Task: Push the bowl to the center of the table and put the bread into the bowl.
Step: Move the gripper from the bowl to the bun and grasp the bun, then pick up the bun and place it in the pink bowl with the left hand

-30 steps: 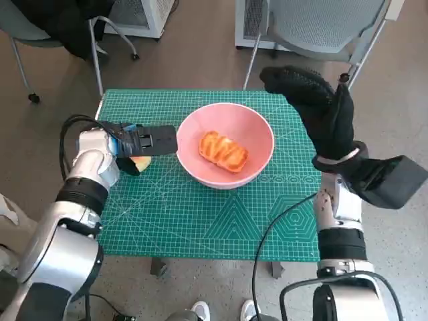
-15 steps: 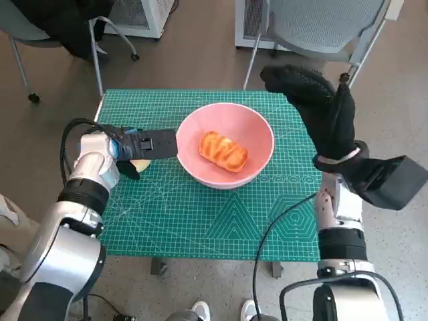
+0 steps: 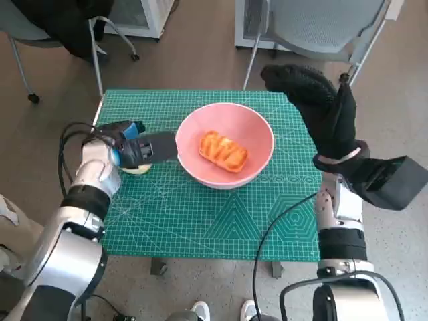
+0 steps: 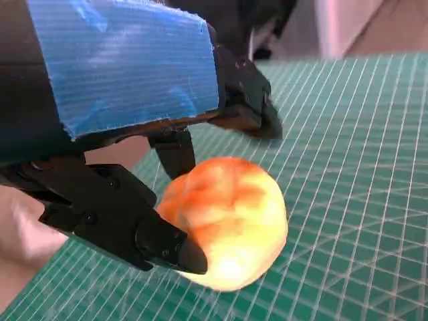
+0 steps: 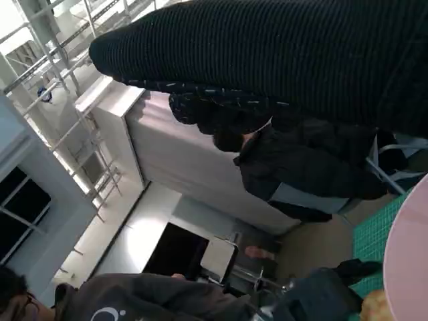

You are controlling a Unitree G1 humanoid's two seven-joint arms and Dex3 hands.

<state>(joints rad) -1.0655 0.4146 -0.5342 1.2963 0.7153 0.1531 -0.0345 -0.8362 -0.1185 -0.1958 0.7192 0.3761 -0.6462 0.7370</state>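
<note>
Green cutting-mat (image 3: 200, 214) covers the small table, with chair legs on the brown floor beyond its far edge and a person seated off to the side in the right wrist view. Near the mat's middle sits the pink bowl (image 3: 226, 144), already carrying one glazed bread (image 3: 223, 151). A second, rounder bread roll (image 4: 224, 221) lies on the mat just left of the bowl, mostly hidden under the left hand (image 3: 137, 147) in the head view. The risk from here, as I judge it, lies in that roll — it is soft and rounded, and if the fingers (image 4: 120, 217) have closed off-centre it could squirt out sideways, roll toward the left edge, or be squashed. A lift that swings too low could also knock the bowl's near-left rim and shove it off centre, undoing the push. The left hand is closed on the roll: its two dark fingers pinch it from either side, and the roll rests on the mat. The right hand (image 3: 314, 110) is raised above the table's far right corner, gloved fingers extended, holding nothing and touching nothing.
</note>
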